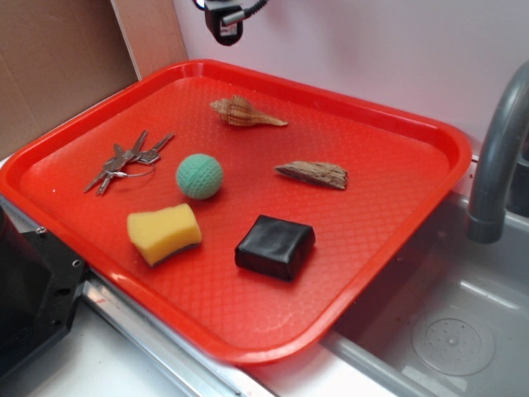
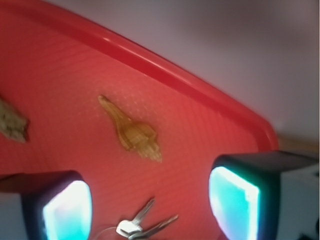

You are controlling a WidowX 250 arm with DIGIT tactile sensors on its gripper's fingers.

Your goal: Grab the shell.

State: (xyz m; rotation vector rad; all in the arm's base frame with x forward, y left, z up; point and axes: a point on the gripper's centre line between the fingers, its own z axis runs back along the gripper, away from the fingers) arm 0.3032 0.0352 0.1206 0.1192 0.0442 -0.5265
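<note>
Red tray (image 1: 397, 240) sits beside a sink (image 1: 463, 331) with a grey faucet (image 1: 496, 157). Shell (image 1: 245, 112) lies flat near the tray's far rim, fat end toward the left, thin point toward the right, touching nothing. Keys (image 1: 126, 160) lie to its front left, green ball (image 1: 199, 176) in front of it, wood splinter (image 1: 313, 174) to the front right; yellow sponge (image 1: 164, 232) and black block (image 1: 275, 246) sit nearer the front edge. All are well apart from the shell; nothing covers it. Gripper (image 1: 225, 23) is at the top of the exterior view, above the far rim. Wrist view: gripper (image 2: 150, 205) with fingers (image 2: 235, 200) spread wide, empty, touching nothing; shell (image 2: 132, 131) shows between them, farther out on the tray, with the keys (image 2: 142, 226) at the bottom edge.
</note>
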